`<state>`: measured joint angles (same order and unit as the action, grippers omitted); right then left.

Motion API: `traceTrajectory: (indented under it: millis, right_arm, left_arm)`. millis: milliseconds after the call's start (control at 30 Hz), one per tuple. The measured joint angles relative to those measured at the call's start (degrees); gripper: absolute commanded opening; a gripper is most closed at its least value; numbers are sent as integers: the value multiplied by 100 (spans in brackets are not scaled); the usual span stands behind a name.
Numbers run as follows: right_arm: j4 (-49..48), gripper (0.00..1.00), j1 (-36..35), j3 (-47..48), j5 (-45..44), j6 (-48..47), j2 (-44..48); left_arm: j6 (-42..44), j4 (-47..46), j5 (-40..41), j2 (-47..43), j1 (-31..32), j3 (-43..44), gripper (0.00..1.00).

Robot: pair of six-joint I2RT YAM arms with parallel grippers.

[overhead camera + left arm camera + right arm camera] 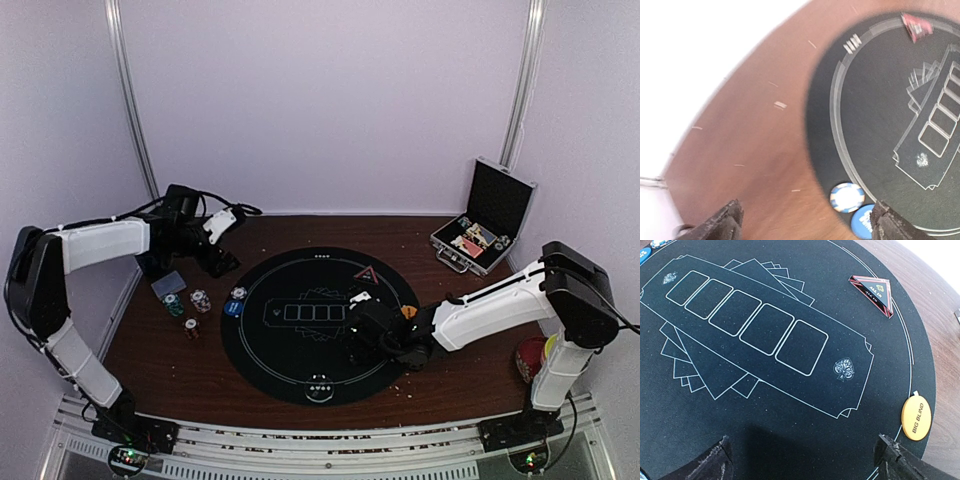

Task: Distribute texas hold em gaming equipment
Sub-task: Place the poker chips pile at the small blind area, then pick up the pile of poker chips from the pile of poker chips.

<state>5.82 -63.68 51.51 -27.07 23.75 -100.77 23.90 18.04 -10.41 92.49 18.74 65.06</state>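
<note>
A blue-and-white striped poker chip (847,197) (238,293) lies on the left rim of the round black mat (310,375), with the blue disc (863,221) (233,308) touching it. My left gripper (807,226) (218,262) hovers open just behind them, over the brown table, with nothing between its fingers. The red triangle marker (871,291) (365,273) rests at the mat's far right. The orange disc (916,417) (408,311) sits on the right rim. My right gripper (805,461) (360,325) is open and empty above the mat, beside its printed card boxes. Grey-backed cards (168,284) and small chip stacks (190,305) lie left of the mat.
An open silver-edged black case (485,225) stands at the back right with items inside. A red bowl (528,360) and a yellow one (549,347) sit beside the right arm's base. Grey walls close the table on three sides.
</note>
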Motion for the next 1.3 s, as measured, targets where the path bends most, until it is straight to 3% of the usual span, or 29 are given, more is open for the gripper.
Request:
traceTrajectory:
  millis: [167, 600, 1300]
  right_arm:
    - [0, 100, -22, 2, 0, 0, 0]
    - [39, 100, -76, 2, -7, -2, 0]
    - [87, 100, -184, 79, -28, -28, 0]
  left_arm:
    - [70, 52, -72, -964, -463, -267, 98]
    - [302, 782, -1141, -1880, -1552, -1353, 98]
    - [553, 404, -1261, -973, -1547, -1716, 90]
